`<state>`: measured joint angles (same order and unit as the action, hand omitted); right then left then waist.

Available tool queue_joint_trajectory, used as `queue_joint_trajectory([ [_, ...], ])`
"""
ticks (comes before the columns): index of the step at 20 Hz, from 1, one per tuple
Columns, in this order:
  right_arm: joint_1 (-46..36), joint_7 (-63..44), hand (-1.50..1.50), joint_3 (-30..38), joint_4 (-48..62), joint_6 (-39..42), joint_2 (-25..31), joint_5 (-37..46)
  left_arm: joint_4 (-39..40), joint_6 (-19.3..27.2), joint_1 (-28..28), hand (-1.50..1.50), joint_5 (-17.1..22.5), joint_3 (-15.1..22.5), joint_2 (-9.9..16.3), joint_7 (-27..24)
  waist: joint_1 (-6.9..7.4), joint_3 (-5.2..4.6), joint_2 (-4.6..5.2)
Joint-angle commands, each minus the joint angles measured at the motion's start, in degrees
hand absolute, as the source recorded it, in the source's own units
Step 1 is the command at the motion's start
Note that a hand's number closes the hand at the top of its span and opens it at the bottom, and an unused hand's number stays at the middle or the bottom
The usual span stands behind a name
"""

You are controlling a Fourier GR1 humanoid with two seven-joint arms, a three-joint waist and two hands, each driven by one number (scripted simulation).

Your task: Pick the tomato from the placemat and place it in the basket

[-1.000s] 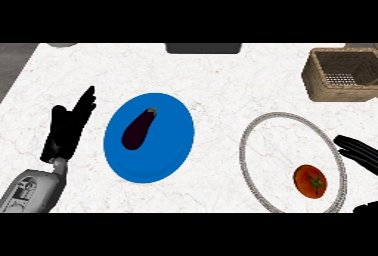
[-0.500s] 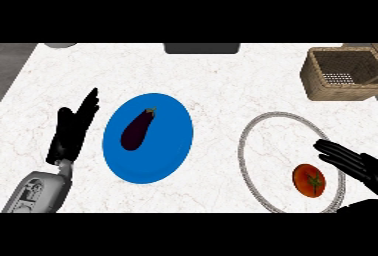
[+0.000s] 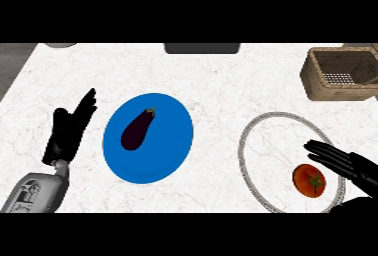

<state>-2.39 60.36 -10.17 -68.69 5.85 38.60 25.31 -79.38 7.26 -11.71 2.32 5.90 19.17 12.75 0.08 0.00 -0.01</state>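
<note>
Two spread-fingered hands, left hand (image 3: 68, 132) and right hand (image 3: 347, 164), over white marble counter (image 3: 221, 80) holding basket (image 3: 341, 74).

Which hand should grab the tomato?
The right hand. It is open just above the tomato on the white placemat, on the basket's side. The left hand rests far off, beyond the blue plate.

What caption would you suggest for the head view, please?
Open right hand reaches over the tomato on the round placemat, basket beyond.
</note>
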Motion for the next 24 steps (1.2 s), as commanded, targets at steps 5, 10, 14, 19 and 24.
queue_joint_trajectory([
  [5, -3.36, 4.0, -1.5, -1.12, 4.65, 0.39, -4.73, 4.07, 2.55, -2.7, -1.4, 0.0, -0.73, -3.6, -0.4, -1.75, -0.01, 0.0, 0.03],
  [10, -6.53, 2.03, -1.5, -1.02, 5.85, 1.34, -6.78, 4.63, -0.59, -3.47, 0.91, 0.0, -1.77, -2.94, -1.22, -0.53, 0.19, 0.01, 0.01],
  [14, -0.98, 6.58, 1.5, -2.19, 4.17, -8.17, -7.59, 9.1, 3.85, -2.91, -1.32, 0.0, -2.08, -4.46, -2.04, -1.36, -0.37, 0.02, 0.04],
  [19, -0.67, 8.2, 1.5, -0.43, 2.55, -11.69, -7.64, 10.05, 3.41, -3.02, 0.64, 0.0, -3.01, -3.66, -3.4, -4.85, -0.46, 0.0, 0.01],
  [24, -15.34, -37.11, 1.5, 2.7, 7.45, -3.42, -7.32, 18.76, 1.42, -3.33, -2.24, 0.0, -3.32, -2.57, -2.73, -0.89, 2.57, -0.91, 0.45],
])
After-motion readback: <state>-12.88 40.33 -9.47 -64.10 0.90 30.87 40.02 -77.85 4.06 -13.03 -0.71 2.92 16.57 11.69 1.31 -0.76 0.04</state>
